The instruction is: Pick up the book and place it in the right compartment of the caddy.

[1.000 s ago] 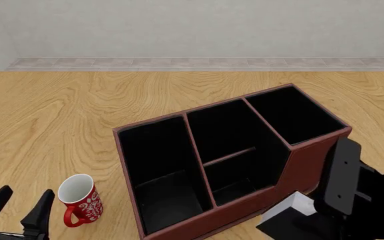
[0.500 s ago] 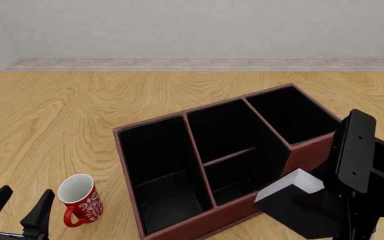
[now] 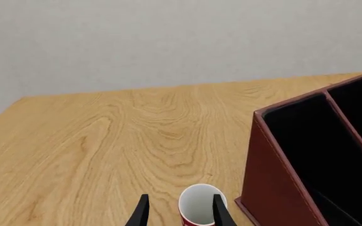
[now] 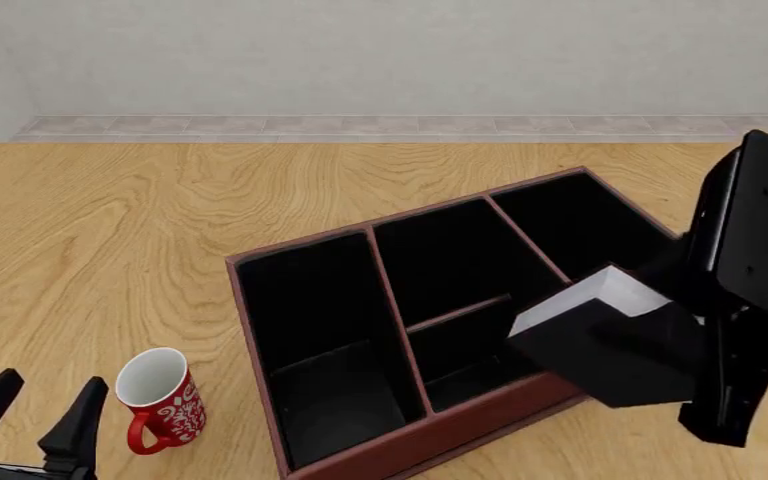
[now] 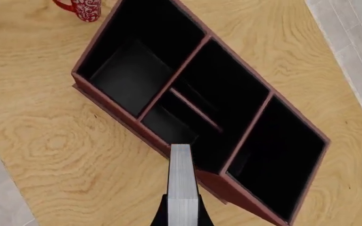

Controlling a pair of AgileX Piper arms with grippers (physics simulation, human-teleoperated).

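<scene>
The right gripper (image 5: pixel 182 217) pinches the book (image 4: pixel 608 345), apparently clear above the caddy (image 4: pixel 357 455) front; carry it over the right compartment (image 4: pixel 584 228), level it, then lower

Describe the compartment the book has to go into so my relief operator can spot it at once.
Find the caddy, the big reddish-brown box with black insides on the wooden table. The right compartment is its end section on the right arm's side, just beyond the lifted book. It alone stands higher than the rest, roughly square and undivided.
</scene>
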